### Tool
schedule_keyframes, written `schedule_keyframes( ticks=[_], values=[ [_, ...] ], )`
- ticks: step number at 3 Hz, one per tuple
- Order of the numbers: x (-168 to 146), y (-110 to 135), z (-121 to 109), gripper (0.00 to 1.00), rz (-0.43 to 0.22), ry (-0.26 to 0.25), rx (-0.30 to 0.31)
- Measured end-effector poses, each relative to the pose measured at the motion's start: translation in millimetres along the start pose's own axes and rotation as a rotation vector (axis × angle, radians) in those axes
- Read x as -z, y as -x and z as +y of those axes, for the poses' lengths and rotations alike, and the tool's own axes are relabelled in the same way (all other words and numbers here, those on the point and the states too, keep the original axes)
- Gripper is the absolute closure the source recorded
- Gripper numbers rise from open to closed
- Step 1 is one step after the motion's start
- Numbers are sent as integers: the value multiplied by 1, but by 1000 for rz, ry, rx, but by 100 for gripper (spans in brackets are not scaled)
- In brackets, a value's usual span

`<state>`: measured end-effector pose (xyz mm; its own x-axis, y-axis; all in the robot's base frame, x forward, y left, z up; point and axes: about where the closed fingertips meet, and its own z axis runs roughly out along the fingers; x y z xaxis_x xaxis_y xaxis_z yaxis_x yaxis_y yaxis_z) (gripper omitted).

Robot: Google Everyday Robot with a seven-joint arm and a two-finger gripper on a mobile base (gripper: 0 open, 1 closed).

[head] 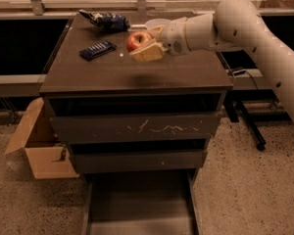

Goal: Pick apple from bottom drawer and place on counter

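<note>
The red apple (136,40) with yellowish patches is held between the pale fingers of my gripper (141,44), which is shut on it. It hangs just above the back middle of the brown counter (137,72), and a faint shadow lies on the slab in front of it. My white arm reaches in from the upper right. Below, the bottom drawer (139,204) is pulled out toward the camera, a flat dark tray with thin side rails and nothing showing in it.
A dark blue bar-shaped packet (97,50) and a blue snack bag (106,19) lie on the counter's back left. A white bowl (157,23) sits behind the gripper. An open cardboard box (36,146) stands on the floor at left, a black stand leg (247,126) at right.
</note>
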<state>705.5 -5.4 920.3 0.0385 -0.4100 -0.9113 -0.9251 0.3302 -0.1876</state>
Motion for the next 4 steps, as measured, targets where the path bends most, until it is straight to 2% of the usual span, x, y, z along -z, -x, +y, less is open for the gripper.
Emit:
schedule_keyframes(
  ticks=[1,3,4],
  values=[
    [-27,-6,-25,100,60,37,-35],
    [-69,-2,-51,100,100,72,-36],
    [-85,-10,-61,100,114,44,-74]
  ],
)
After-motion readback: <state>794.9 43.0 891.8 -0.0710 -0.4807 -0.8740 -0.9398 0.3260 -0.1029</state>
